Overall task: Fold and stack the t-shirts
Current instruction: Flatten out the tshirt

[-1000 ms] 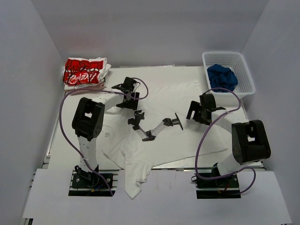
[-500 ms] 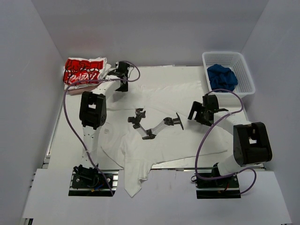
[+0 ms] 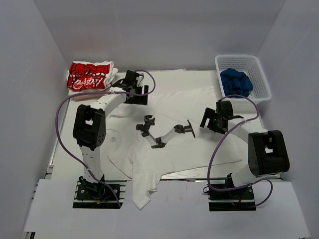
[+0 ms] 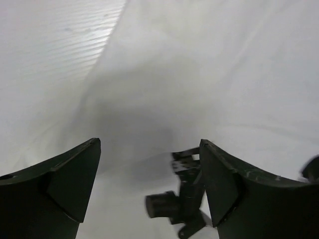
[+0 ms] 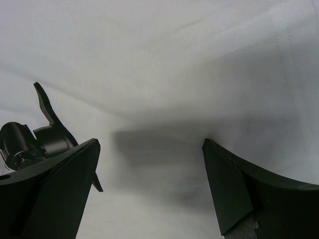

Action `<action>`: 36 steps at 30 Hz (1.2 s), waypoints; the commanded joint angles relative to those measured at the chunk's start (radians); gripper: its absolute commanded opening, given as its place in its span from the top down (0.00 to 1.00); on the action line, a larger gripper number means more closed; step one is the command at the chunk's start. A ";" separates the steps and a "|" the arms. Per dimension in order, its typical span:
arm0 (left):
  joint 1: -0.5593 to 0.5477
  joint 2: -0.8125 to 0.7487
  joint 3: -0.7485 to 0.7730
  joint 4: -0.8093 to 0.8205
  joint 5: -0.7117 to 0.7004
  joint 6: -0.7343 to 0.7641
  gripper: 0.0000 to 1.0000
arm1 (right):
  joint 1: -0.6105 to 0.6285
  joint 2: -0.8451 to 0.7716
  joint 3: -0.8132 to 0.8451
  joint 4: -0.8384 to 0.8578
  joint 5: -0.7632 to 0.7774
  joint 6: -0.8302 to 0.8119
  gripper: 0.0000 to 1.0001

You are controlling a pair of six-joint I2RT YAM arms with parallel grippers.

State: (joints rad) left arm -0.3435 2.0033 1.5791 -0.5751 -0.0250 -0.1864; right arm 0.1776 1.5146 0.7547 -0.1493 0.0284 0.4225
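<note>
1. Left arm: I see it rise from its base at the near left, bend at the elbow and reach toward the far left of the white counter [image 3: 174, 77]. The left tool [image 3: 134, 89] sits low over the far left edge of the large plain white short-sleeved cloth t-shirt [image 3: 184, 149]. It is near the folded white t-shirt with the red-and-black print [image 3: 89, 75], which lies in the far left corner.

2. Left tool state: in the wrist view its jaws [image 4: 149, 144] are spread wide with white cloth and one end of a black jointed bracket beneath them. Nothing is pinched.

3. Right arm: I see it fold back from its base at the near right, the forearm angled toward the centre. The right tool [image 3: 212, 119] is over the right part of the plain shirt.

4. Right tool state: its jaws [image 5: 149, 144] are spread wide over wrinkled cloth and hold nothing.

5. Plain shirt: it lies unfolded across the middle of the counter, and one part hangs over the near edge.

6. A black jointed bracket [image 3: 162, 134] lies on the shirt between the two tools. It shows in both wrist views [image 4: 182, 209] [image 5: 30, 144].

7. A white plastic mesh basket [image 3: 261, 74] at the far right holds a crumpled blue cloth [image 3: 237, 82].
</note>
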 commanded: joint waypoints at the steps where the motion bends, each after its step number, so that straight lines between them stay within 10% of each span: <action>1: -0.029 -0.043 -0.016 0.084 0.097 -0.031 0.10 | -0.004 0.041 -0.049 -0.107 -0.019 -0.004 0.10; 17: -0.111 0.176 0.119 -0.064 -0.073 -0.051 0.23 | -0.013 0.030 -0.052 -0.113 -0.007 0.005 0.10; 29: -0.089 0.129 0.142 -0.115 -0.226 -0.079 0.99 | -0.023 0.032 -0.055 -0.116 -0.001 0.012 0.10; 36: -0.080 0.045 0.081 -0.031 -0.286 -0.058 1.00 | -0.027 0.036 -0.057 -0.116 -0.010 0.015 0.10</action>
State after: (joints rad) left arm -0.4370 2.1647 1.6806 -0.6437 -0.2413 -0.2581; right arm 0.1642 1.5135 0.7517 -0.1463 0.0151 0.4301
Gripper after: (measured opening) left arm 0.025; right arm 0.900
